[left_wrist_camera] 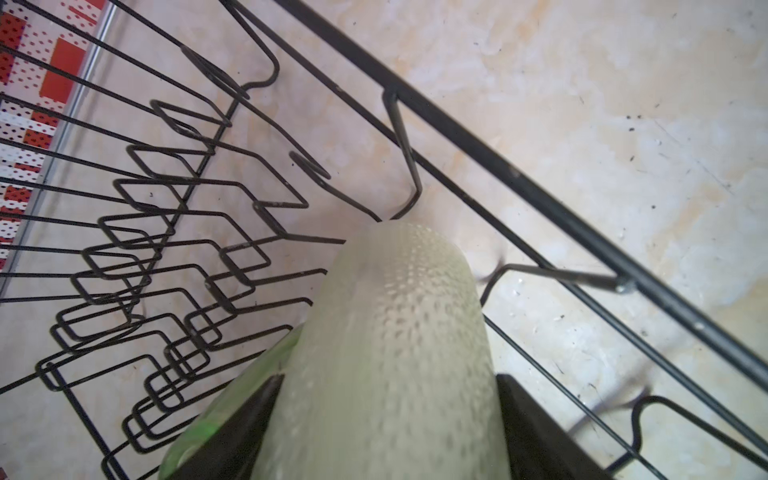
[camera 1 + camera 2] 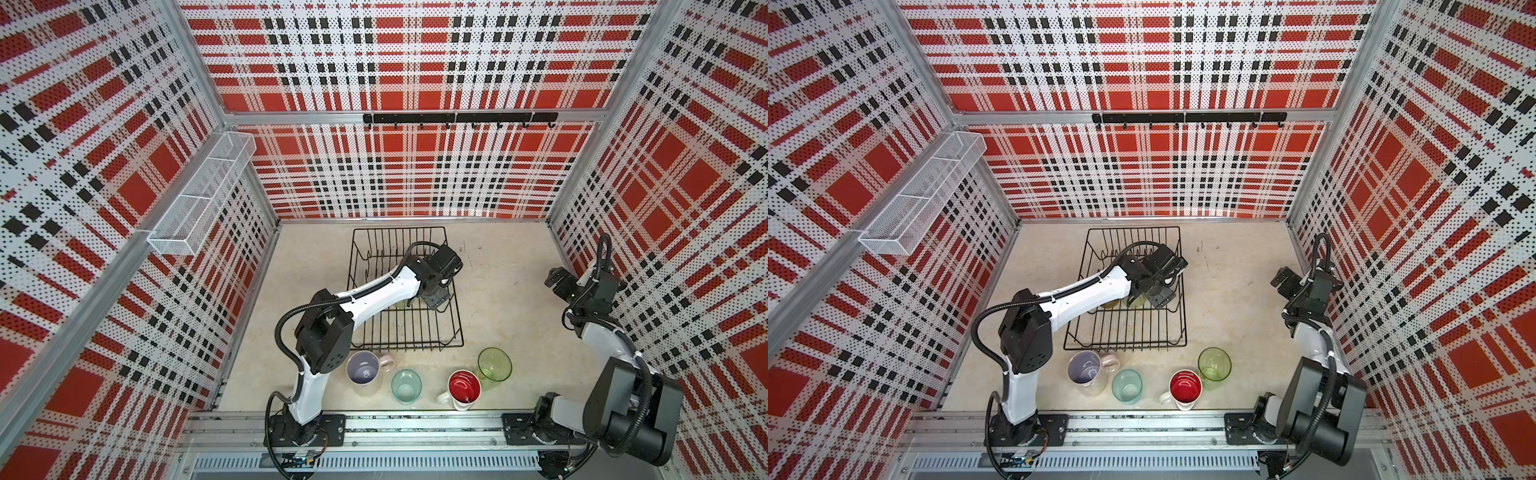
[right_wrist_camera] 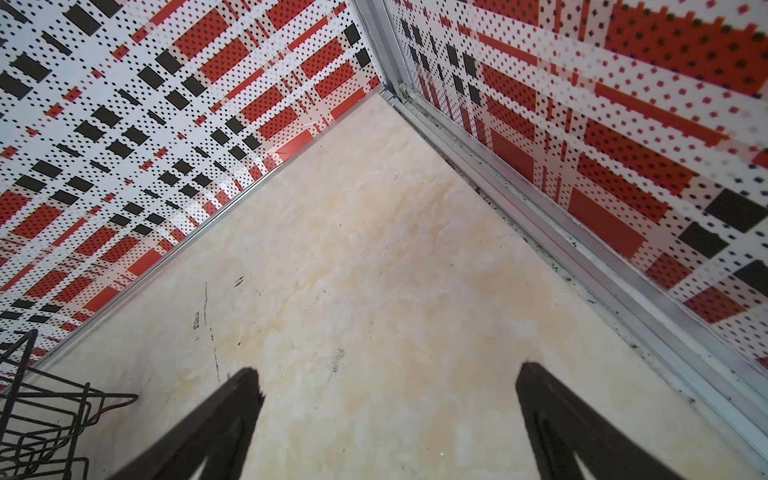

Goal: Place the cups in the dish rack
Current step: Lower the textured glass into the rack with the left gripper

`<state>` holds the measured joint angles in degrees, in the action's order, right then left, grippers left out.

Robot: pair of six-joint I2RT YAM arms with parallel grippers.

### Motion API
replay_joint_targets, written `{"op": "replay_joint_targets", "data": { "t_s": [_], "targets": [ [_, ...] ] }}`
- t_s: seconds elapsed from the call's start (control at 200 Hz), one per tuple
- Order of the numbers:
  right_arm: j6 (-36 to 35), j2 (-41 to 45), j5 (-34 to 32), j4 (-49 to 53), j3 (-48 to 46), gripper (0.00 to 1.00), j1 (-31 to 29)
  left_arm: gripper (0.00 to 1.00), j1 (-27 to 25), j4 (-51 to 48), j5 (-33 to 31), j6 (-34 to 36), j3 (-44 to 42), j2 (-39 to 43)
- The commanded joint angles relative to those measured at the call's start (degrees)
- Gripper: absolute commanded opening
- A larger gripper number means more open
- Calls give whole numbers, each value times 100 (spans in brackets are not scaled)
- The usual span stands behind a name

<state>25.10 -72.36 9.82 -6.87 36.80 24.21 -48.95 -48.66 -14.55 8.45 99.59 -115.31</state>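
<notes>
My left gripper (image 1: 389, 376) is inside the black wire dish rack (image 2: 405, 344), opening around a frosted pale cup (image 1: 395, 324) that points down at the rack floor. A clear green tumbler (image 1: 245, 378) lies right beside that cup. In a top view an amber cup (image 2: 1111, 303) shows under the left arm. In front of the rack stand a pink mug (image 2: 365, 371), a teal tumbler (image 2: 406, 386), a white mug with red inside (image 2: 463, 388) and a green tumbler (image 2: 494, 364). My right gripper (image 3: 387, 368) hangs open over bare table near the right wall.
A white mesh shelf (image 2: 199, 195) is fixed to the left wall and a black hook rail (image 2: 459, 118) to the back wall. Plaid walls close three sides. The arms' base rail (image 2: 415, 428) runs along the front edge, just in front of the standing cups.
</notes>
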Motion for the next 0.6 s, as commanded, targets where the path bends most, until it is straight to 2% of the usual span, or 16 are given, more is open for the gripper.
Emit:
{"op": "replay_joint_targets", "data": {
  "t_s": [0.0,0.261,0.426,0.596],
  "targets": [
    [-58,-42,72,-24,47,100,31,79,-45,-149,-157,87,218,-165],
    [-73,-39,90,26,54,100,31,81,-36,-363,-210,93,504,-440],
    [-240,-132,-50,486,280,100,27,84,-22,-363,-316,88,517,-451],
    [-233,-120,-86,479,267,100,27,85,-1,-333,-422,61,579,-366]
  ]
}}
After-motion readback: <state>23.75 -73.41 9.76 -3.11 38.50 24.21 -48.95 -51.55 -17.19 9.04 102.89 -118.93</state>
